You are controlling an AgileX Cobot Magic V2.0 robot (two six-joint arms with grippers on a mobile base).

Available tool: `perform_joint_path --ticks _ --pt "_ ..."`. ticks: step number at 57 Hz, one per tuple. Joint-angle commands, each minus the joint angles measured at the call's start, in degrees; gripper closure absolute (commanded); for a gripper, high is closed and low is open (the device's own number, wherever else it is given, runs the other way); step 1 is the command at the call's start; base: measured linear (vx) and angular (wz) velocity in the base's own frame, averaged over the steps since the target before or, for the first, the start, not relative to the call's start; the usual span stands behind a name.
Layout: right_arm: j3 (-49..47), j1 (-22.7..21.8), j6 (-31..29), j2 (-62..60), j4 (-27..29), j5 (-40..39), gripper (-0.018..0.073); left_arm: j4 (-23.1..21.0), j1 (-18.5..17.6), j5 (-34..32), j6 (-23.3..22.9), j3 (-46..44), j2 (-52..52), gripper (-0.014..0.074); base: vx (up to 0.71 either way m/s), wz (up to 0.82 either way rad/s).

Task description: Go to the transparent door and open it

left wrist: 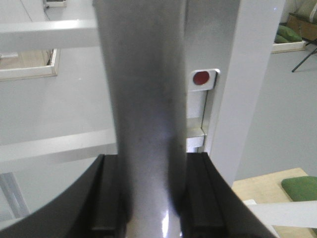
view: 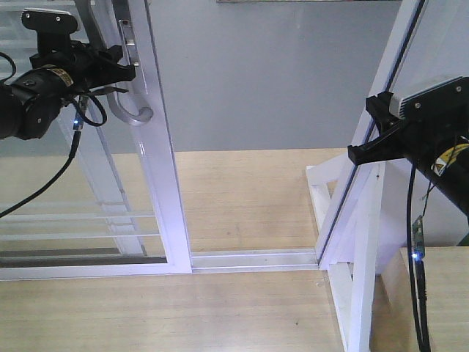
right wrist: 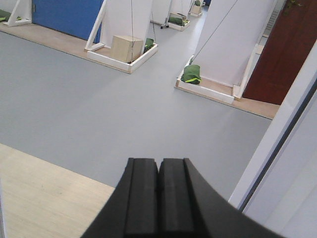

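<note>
- Left gripper (left wrist: 151,191) jaws clenched on curved pull handle (left wrist: 148,89) of transparent door (view: 157,147), at the frame's left.
- Right gripper (right wrist: 158,191) jaws pressed together, empty.
- Risk: smooth handle slipping out if the pull strays off the track (view: 249,258).

The transparent door (view: 158,169) is white-framed with a grey handle (view: 138,115); left claw (view: 124,71) black, floor (view: 242,191) pale wood-grain.

Open gap between transparent door (view: 163,183) stile and white brace post (view: 364,279), down to floor track (view: 253,258). Pull handle (left wrist: 143,89) fills the left gripper (view: 123,70) jaws, no slack. Right gripper (right wrist: 158,171), pads pressed together, sits just beside the post. Grey floor (right wrist: 99,89) beyond is unobstructed.
</note>
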Motion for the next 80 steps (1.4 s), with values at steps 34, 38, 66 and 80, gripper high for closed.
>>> perform_joint_path --ticks 34,38,66,80 --pt "-1.40 -0.25 -0.28 -1.92 0.78 -4.71 0.0565 -3.09 7.37 7.41 -0.31 -1.69 -8.26 0.0604 0.00 0.00" --pt "-1.40 -0.25 -0.28 -1.92 0.78 -4.71 0.0565 -3.04 7.98 8.24 -0.18 -1.69 -8.54 0.0602 0.00 -0.01" --pt "-1.40 -0.25 -0.29 -1.92 0.78 -4.66 0.0565 -2.54 11.12 11.36 3.27 -1.69 -9.44 0.0602 0.00 0.00" --pt "-1.40 -0.25 -0.24 -1.92 0.78 -4.38 0.0565 -2.66 13.73 13.33 4.54 0.57 -12.59 0.0602 0.00 0.00"
